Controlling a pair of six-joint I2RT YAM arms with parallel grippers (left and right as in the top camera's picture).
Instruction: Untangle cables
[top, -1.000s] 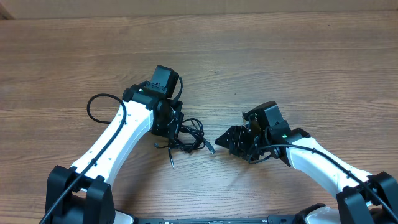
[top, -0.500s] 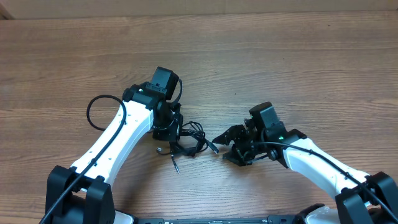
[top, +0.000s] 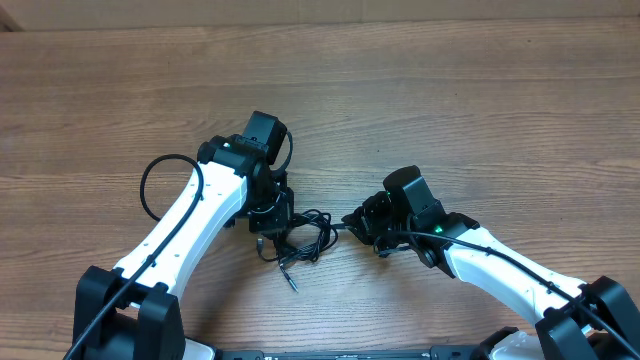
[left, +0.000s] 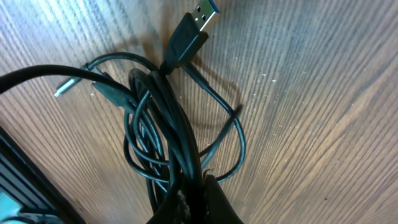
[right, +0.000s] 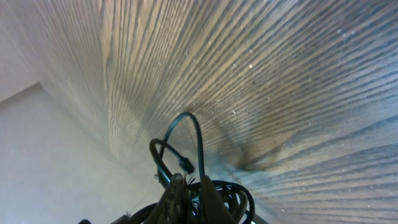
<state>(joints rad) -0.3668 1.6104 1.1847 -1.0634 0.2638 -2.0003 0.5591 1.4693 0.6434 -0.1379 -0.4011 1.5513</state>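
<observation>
The cables (top: 312, 232) hang as a small black tangle above the wooden table between my two arms. One strand trails toward the front and ends in a plug (top: 291, 282). My left gripper (top: 272, 220) is shut on the tangle's left side. In the left wrist view the bundle (left: 163, 118) runs up out of the gripper (left: 198, 194), with a USB plug (left: 198, 20) on top and a silvery plug (left: 62, 91) at the left. My right gripper (top: 351, 222) is shut on a strand at the tangle's right edge. In the right wrist view, loops (right: 194, 132) rise from the gripper (right: 191, 190).
A thicker black wire loop (top: 152, 182) on the left arm hangs out over the table at the left. Both arm bases (top: 120, 310) stand at the front edge. Bare wood table (top: 450, 100) stretches behind and to the right.
My right gripper has moved left to the tangle and shut on a strand. The tangle has shifted a little toward the front, and its loose plug end has swung to the right.
</observation>
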